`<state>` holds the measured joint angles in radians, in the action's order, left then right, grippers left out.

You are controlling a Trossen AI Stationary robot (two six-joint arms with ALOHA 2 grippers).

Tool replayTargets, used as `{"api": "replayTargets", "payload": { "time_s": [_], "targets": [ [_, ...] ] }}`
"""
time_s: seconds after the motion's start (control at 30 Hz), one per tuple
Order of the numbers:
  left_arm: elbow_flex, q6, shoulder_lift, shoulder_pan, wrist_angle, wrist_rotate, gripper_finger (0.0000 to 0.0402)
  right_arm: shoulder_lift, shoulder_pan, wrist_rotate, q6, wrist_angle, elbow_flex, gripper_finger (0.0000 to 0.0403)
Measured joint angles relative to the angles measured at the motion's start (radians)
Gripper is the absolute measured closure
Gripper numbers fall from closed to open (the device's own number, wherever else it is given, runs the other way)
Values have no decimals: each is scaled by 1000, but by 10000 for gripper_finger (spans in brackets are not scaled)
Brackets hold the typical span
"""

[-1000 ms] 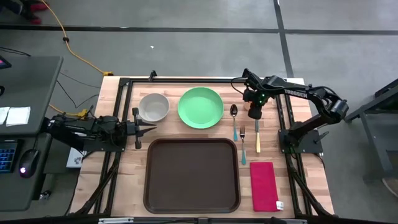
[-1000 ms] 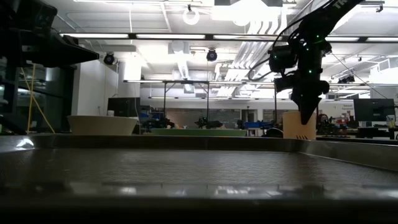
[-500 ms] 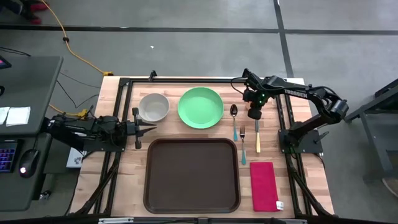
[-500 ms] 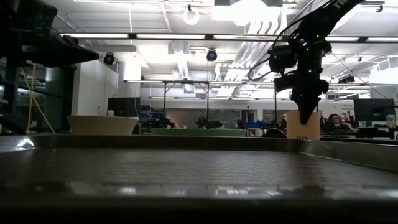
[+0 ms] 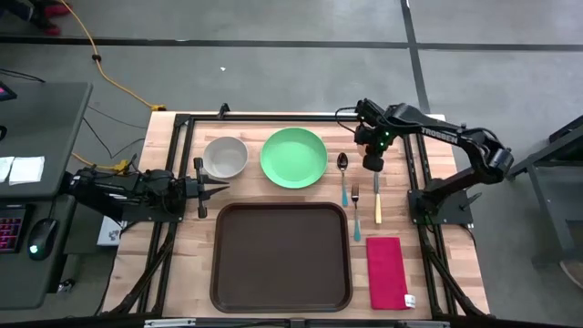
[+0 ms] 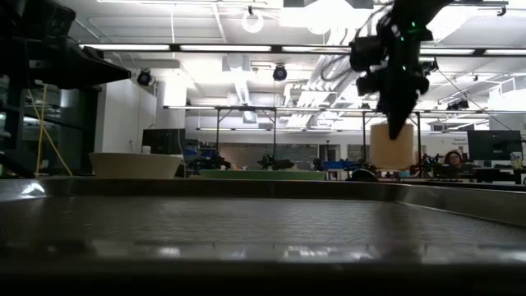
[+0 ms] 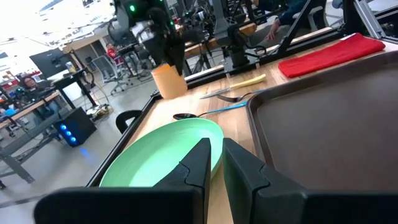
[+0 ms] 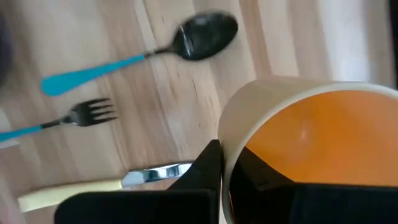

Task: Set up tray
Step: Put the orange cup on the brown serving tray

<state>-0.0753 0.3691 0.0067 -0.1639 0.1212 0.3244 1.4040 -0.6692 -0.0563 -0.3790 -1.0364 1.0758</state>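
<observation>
right gripper (image 5: 373,162): clamped on rim of orange cup (image 6: 391,145), one finger inside, one outside; cup lifted clear of table in low view
cup spot: above far right of table, just beyond knife (image 5: 377,202)
left gripper (image 5: 217,189): parked at left edge, fingers nearly closed, holding nothing
tray (image 5: 281,256): near centre of table, bare
beyond tray: white bowl (image 5: 225,157), green plate (image 5: 293,158)
right of tray: spoon (image 5: 343,177), fork (image 5: 355,212), knife, red napkin (image 5: 386,271)

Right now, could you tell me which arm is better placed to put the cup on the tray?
The right. Its gripper already grips the orange cup by the rim, lifted above the cutlery beside the tray. The left gripper waits empty by the bowl.
</observation>
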Motion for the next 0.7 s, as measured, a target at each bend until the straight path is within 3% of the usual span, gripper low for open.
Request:
{"api": "replayTargets", "payload": {
  "time_s": [0.43,0.7],
  "targets": [
    [0,-8,0,0,0,0,328,0,146,59,56,-154,263,403],
    [0,-8,0,0,0,-1,328,0,246,65,149,-228,331,403]
  ]
}}
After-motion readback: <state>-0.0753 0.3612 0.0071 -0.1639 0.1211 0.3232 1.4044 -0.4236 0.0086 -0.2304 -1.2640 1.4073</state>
